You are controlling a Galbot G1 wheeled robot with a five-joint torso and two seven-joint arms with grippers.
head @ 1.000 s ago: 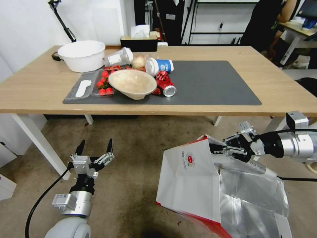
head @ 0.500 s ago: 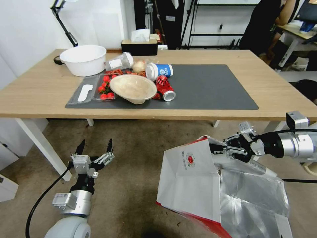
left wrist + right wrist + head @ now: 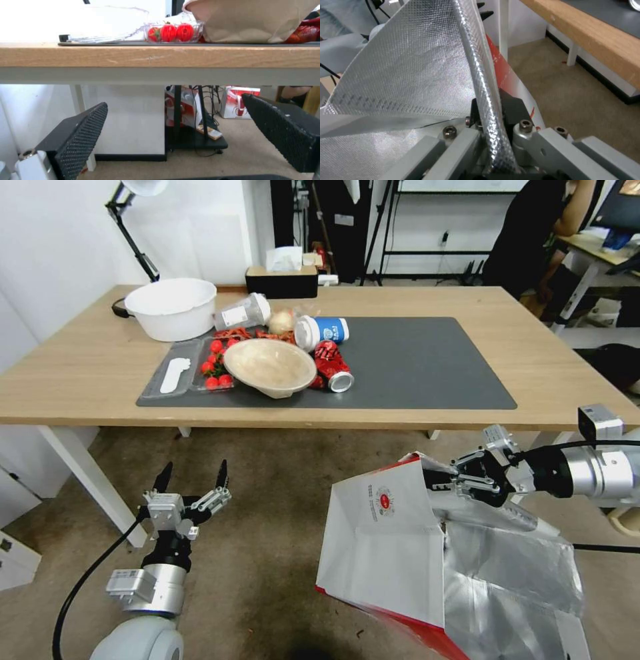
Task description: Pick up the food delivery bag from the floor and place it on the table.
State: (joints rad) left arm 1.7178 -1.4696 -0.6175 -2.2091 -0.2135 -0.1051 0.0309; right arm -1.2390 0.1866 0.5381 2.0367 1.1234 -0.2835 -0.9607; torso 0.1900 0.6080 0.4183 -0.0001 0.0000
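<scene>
In the head view, the bag [image 3: 383,553] is held above the floor [image 3: 267,513], below the table [image 3: 533,373], its rim clamped in the right gripper [image 3: 443,480]. The left gripper [image 3: 192,480] is held spread, empty.

In the left wrist view, the fingers [image 3: 80,132] are seen apart.

In the right wrist view, the foil rim [image 3: 483,82] is pinched.

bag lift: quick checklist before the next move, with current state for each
1. Right gripper shut on the bag: ok; the right wrist view shows the foil rim pinched between its jaws.
2. Grip deep enough to carry the bag: cannot tell; only the rim edge is held.
3. Bag below the table edge: ok, it needs raising before it goes over.
4. Free landing spot: ok; the right half of the mat is bare.
5. Clutter: bowl and can sit on the mat's left half, ok if the bag goes right.
6. Left gripper open, just below tabletop height, away from the bag: ok.
</scene>
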